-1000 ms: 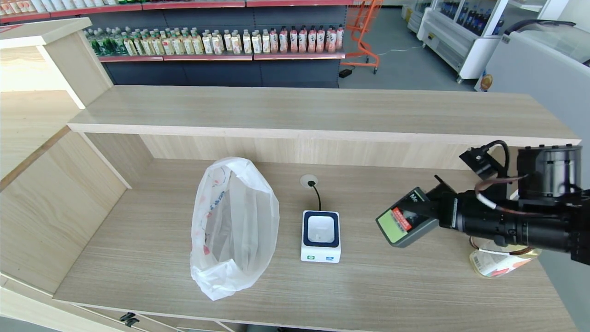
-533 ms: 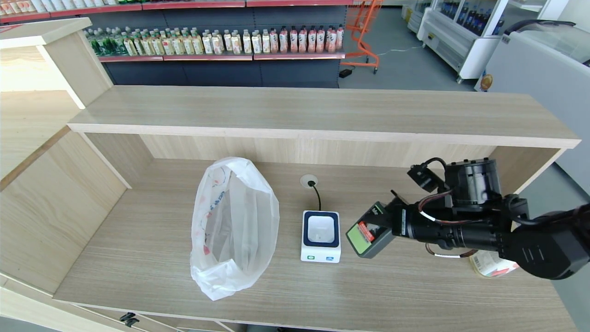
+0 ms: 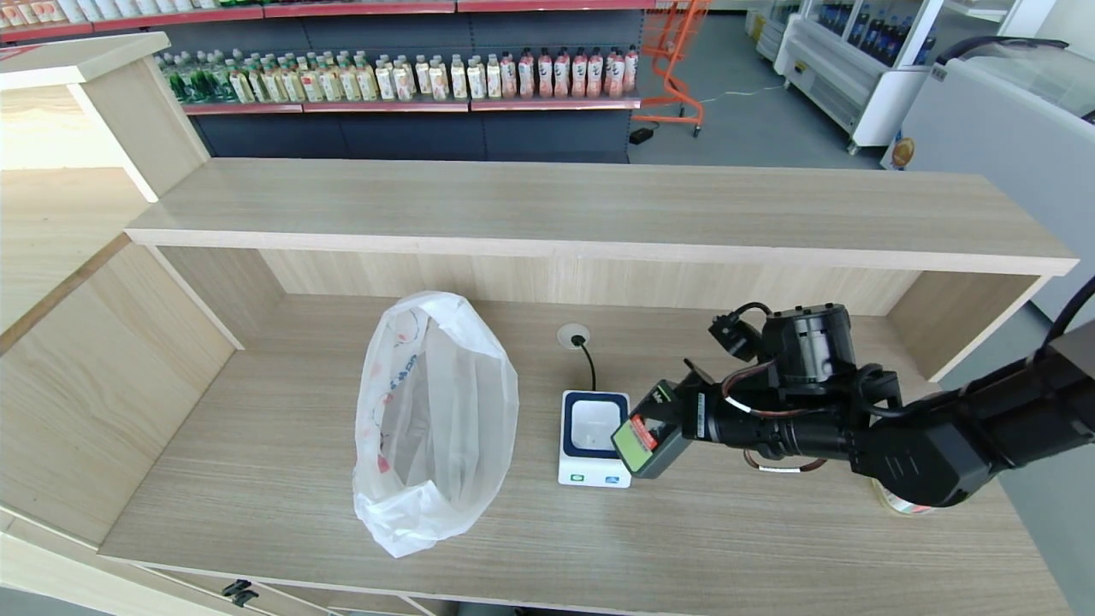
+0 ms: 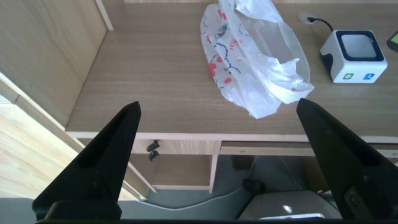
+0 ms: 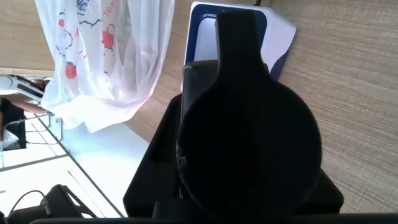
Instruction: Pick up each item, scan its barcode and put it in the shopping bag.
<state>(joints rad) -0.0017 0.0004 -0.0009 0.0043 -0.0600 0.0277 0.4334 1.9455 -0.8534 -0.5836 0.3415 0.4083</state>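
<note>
Just beside the scanner (image 3: 595, 436), at its right edge, the right gripper (image 3: 677, 412) is clamped on a small box (image 3: 648, 432) held above the counter. The box looks light, stiff and smooth-sided, so a firm pinch across its narrow sides should suit. The left gripper (image 4: 219, 107) hangs spread wide and empty, well beyond the shopping bag (image 3: 432, 419) from the scanner.

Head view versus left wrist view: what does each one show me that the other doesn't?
Head view's extras: the right arm's fingers clamped on a small box beside the scanner, a jar behind that arm, bottle shelves beyond. Left wrist view's extras: the left arm's fingers, open, and the cabinet front under the counter. Shared: shopping bag, scanner, counter.
</note>
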